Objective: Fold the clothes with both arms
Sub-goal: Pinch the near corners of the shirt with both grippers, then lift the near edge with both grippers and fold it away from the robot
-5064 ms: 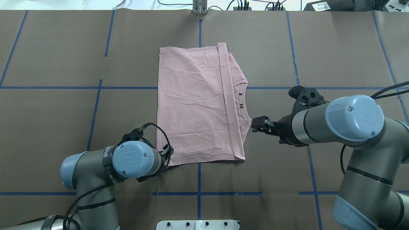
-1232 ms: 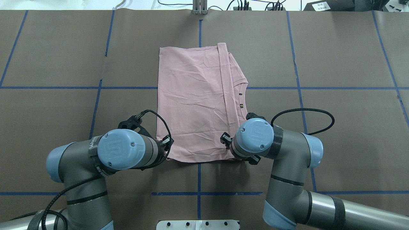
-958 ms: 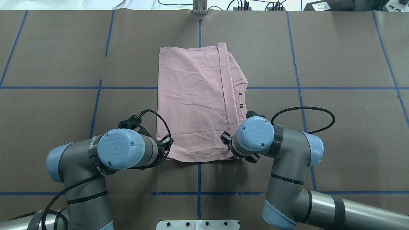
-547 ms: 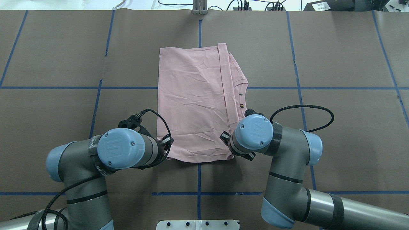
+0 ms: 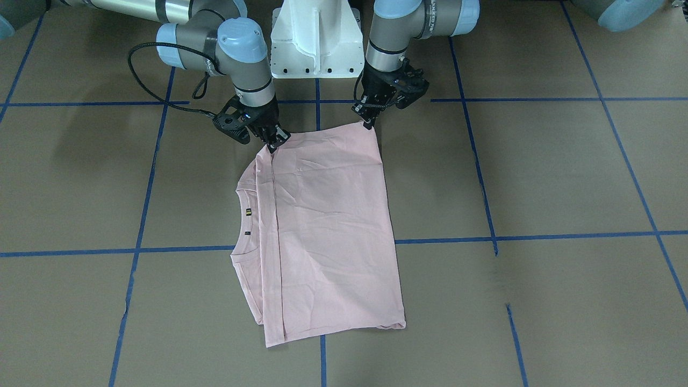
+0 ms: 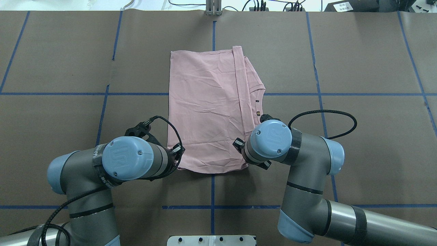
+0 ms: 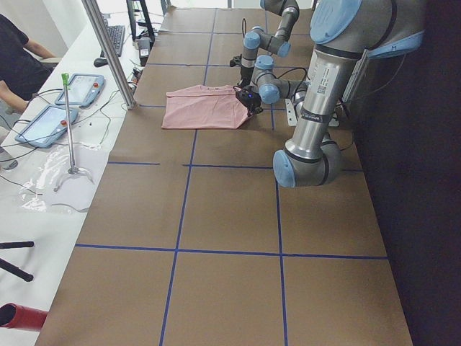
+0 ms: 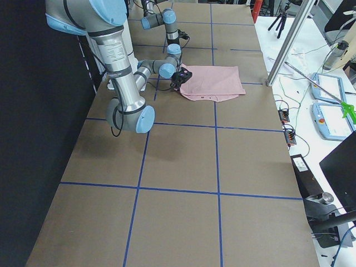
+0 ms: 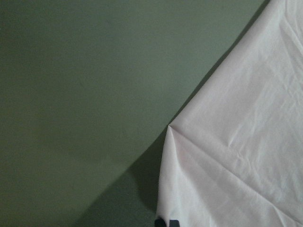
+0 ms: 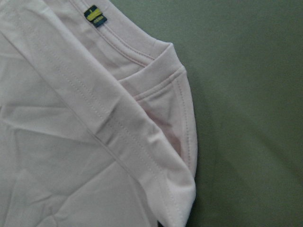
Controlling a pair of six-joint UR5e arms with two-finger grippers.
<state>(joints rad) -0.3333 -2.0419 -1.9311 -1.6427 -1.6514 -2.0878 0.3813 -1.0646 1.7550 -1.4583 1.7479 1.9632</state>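
Front-facing view: the pale pink short-sleeved T-shirt (image 5: 328, 226) lies part-folded on the brown paper-covered tabletop (image 5: 537, 177), straight out from the white pedestal base (image 5: 314, 40). The black two-fingered left tool (image 5: 370, 123) is narrow, pinching one base-side corner of the T-shirt. The black two-fingered right tool (image 5: 272, 145) pinches the other base-side corner, on the collar side. Both corners peak up toward the tools.

Overhead view: five seconds ago the right arm sat out beside the collar; it is now at its base-side corner. Over the last second the base-side hem has crept slightly away from the base. The wrists hide both tools here.

Side views: too small to add anything.

Left wrist view: the corner is tented, with shadow beneath it.

Right wrist view: the layered edge is raised, and the small black-and-yellow neck label (image 10: 95, 16) is visible.

Judgement: both grasps are made and the lift has begun. No fold away from the base is starting.
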